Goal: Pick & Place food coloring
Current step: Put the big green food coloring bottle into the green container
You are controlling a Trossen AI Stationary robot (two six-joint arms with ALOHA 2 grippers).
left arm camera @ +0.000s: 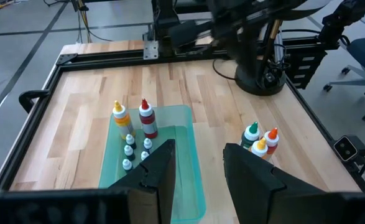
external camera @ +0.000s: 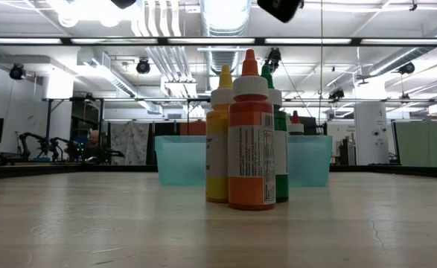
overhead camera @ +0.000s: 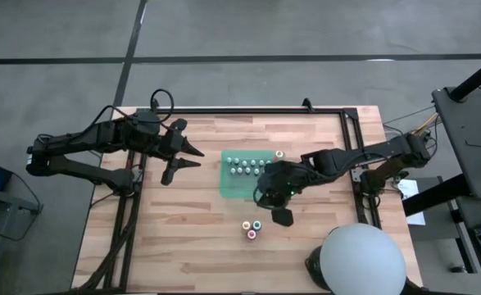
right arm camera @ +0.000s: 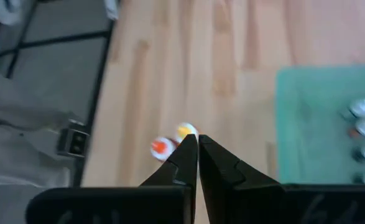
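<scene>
The job looks part done, though which way the bottles are travelling cannot be told from this moment alone. 3 food coloring bottles stand in a tight cluster on the bare bench (overhead camera: 183, 238), well apart from the teal tray (left arm camera: 185, 124): an orange-topped bottle (external camera: 251, 141), a yellow-topped bottle (external camera: 219, 141) and a green-topped bottle (left arm camera: 251, 132). The rest are at the tray. Rows of tiny pale-capped bottles (overhead camera: 248, 166) sit inside it, and 2 taller ones, a yellow dropper bottle (left arm camera: 119, 117) and a red-topped bottle (left arm camera: 147, 118), stand at its end nearer the right arm. Whether the yellow one is inside the rim or just beside it is unclear.

The right end effector (right arm camera: 198, 138) hangs over the bench between the tray and the cluster of 3. Its fingers are pressed together with nothing between them, and the orange and yellow tops show just past its tips. The left end effector (overhead camera: 189, 158) waits off the tray's other side, its fingers partly spread and empty.

No bottle is in a grip now, so this looks like a pause between 2 carries. If the cluster is the destination, most of the set is left to move. If the tray is, only those 3 remain.
</scene>
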